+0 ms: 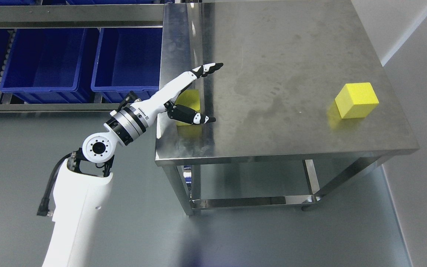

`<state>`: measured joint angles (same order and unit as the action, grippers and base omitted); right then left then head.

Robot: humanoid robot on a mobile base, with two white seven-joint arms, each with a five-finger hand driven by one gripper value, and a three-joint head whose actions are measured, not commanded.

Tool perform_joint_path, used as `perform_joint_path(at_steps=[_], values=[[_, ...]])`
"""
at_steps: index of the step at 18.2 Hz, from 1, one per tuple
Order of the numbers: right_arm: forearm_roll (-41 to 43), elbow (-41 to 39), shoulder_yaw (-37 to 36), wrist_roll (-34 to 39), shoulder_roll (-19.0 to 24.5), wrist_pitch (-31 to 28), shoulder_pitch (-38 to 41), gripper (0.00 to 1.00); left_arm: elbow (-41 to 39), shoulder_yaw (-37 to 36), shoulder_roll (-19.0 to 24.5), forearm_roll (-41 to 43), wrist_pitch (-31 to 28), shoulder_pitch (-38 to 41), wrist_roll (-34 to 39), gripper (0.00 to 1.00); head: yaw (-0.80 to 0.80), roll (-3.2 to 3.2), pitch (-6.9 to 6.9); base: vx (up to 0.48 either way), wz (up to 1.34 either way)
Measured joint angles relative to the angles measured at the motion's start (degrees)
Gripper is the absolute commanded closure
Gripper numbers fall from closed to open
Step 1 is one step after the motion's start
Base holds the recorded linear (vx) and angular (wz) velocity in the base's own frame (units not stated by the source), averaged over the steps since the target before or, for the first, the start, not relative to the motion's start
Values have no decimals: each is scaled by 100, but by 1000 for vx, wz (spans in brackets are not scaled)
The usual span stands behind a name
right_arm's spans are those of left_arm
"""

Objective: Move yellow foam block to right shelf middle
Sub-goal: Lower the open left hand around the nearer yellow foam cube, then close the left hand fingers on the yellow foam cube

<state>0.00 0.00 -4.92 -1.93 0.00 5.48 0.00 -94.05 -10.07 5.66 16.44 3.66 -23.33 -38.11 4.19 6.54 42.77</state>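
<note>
A yellow foam block (190,99) sits near the left edge of the steel table (291,48), partly hidden behind my left hand (215,92). The hand reaches in from the lower left and straddles this block: the long fingers (208,69) stretch out straight past its far side and the thumb (193,115) lies at its near side. The fingers are spread and do not close on the block. A second yellow foam block (356,100) stands alone near the table's right edge. My right arm does not show.
Three blue bins (43,61) (128,59) sit on a metal rack left of the table, under a steel rail (69,15). The table has an open lower frame (243,202). Grey floor lies in front, and a white wall (421,44) at the right.
</note>
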Motion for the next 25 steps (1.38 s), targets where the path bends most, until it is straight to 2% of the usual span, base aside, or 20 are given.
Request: perform_joint_path(at_steps=[9,11,13,14,19,21,25], values=[[0,0,0,0,0,0,0,0,-85,-16,509,275,46,-29,-62,8,0,0,0,0,0],[0,0,0,0,0,0,0,0,-65,-28,564,368,62,-35,-64,11,0,0,0,0,0],[0,0,0,0,0,0,0,0,-27,-61,606,441,67,-39,-66,20,0,0,0,0,0],[0,0,0,0,0,0,0,0,-6,-81,622,472,71,-39,-77,21,0,0,0,0,0],[0,0,0,0,0,0,0,0,98,-166,576,558,77,-31,-87,22,0,0,0,0,0],[0,0,0,0,0,0,0,0,154,-199,514,587,91,-22,-72,32,0,0,0,0,0],[0,0,0,0,0,0,0,0,254,-253,380,716,107,-13,-45,37,0,0,0,1,14]])
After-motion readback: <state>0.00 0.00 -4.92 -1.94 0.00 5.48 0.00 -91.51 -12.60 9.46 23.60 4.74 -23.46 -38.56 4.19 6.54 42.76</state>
